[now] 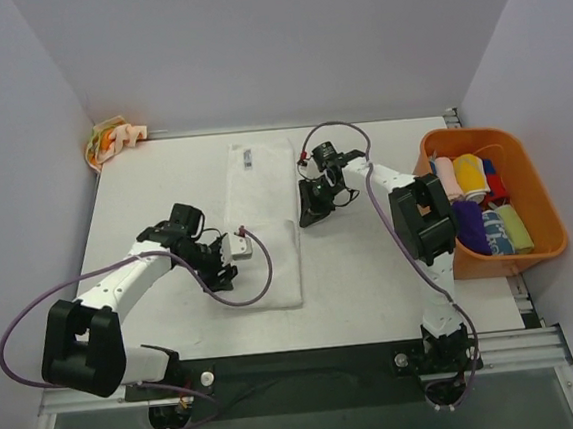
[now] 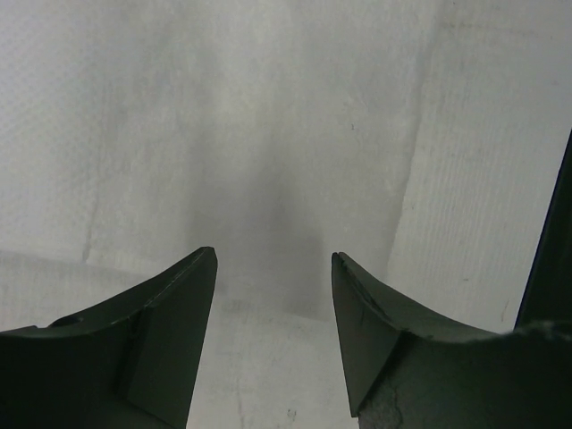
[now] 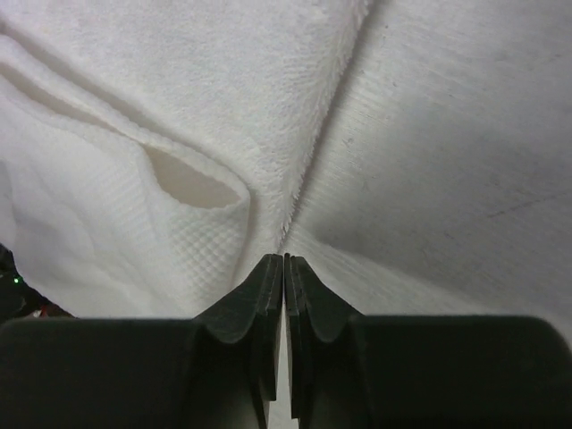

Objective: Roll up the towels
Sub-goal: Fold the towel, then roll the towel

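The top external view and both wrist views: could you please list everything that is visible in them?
white towel: one, white, folded long, at the table's centre
blotched towel: one, cream and orange, far left corner
rolled towels: several, pink, yellow, red, purple, blue, inside the bin
bin: one, orange, table's right edge
table: one, white
left gripper: one, black, open over the white towel's left side
right gripper: one, black, shut at the white towel's right edge
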Controlling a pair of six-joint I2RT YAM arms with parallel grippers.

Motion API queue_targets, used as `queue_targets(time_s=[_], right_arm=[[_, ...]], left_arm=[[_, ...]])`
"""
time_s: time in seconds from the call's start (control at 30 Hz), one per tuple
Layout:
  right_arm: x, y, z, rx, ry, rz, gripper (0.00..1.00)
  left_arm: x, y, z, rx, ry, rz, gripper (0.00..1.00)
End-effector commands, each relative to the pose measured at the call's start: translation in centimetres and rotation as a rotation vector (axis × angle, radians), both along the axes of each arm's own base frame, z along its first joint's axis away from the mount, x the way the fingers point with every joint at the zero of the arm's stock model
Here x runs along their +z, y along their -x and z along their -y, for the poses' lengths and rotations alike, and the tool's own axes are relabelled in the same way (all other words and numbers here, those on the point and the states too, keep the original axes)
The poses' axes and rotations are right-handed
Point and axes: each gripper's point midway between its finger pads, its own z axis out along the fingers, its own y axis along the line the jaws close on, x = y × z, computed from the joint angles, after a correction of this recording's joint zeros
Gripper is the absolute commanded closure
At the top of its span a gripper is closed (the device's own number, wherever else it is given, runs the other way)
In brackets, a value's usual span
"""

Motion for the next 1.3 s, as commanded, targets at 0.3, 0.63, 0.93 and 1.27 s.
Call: queue_targets(time_s=[0.3,0.63,0.93,1.27], right_arm=[[10.7,2.2,-5.4,0.104,-0.249,0.075,0.74],[-0.6,4.8,-5.2,0.118,-0.114,-0.138,0.81],[-1.3,4.2,-3.9,0.153,-0.055,-0.078,0.82],[8.5,3.2,-5.1,0.249,-0.17,0.099,0.74]], left_arm=[[-0.7,2.9,1.0,-0.35,-0.075,0.292,0.35],[-5.1,4.6,1.0,-0.474,-0.168,0.408,0.39],[-5.6,6.1,0.9,-0.488,-0.194,0.341,0.9],[1.4,10.4,4.4,-0.446,0.012,-0.023,1.0]])
